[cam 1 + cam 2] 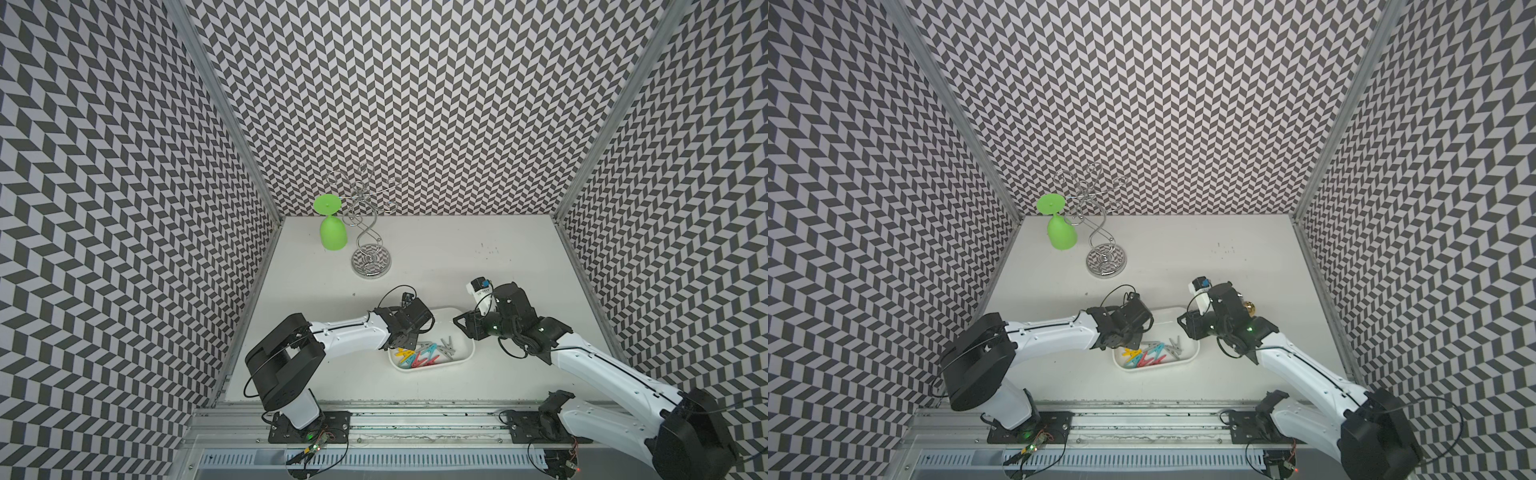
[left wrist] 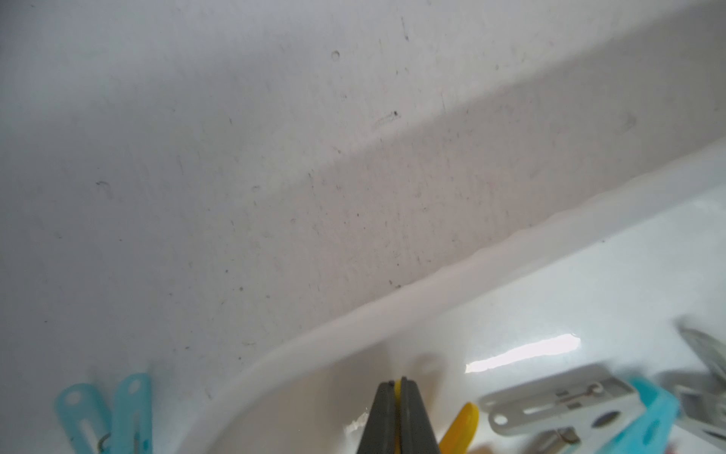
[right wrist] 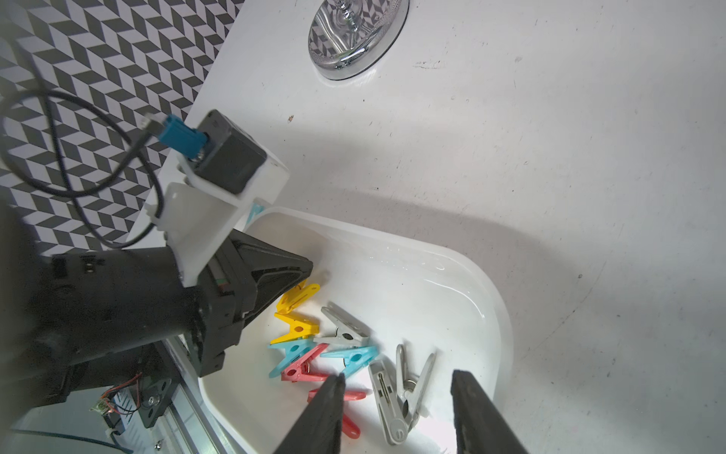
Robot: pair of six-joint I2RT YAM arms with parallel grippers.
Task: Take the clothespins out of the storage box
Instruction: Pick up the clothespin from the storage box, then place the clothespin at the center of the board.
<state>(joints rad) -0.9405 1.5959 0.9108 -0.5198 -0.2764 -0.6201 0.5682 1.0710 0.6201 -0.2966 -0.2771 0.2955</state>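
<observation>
Only wrist views show the left gripper pinching a yellow peg; right gripper spread at the box's three o'clock.

Both top views look down overall — wrist views close on the storage box.

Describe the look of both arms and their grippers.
The left arm and right arm have white shells with bulky black joint housings, and thin black cables loop alongside. The left gripper and right gripper end in dark, tapering wedge fingers. The left wrist camera sits in a white bracket with a blue plug.
</observation>
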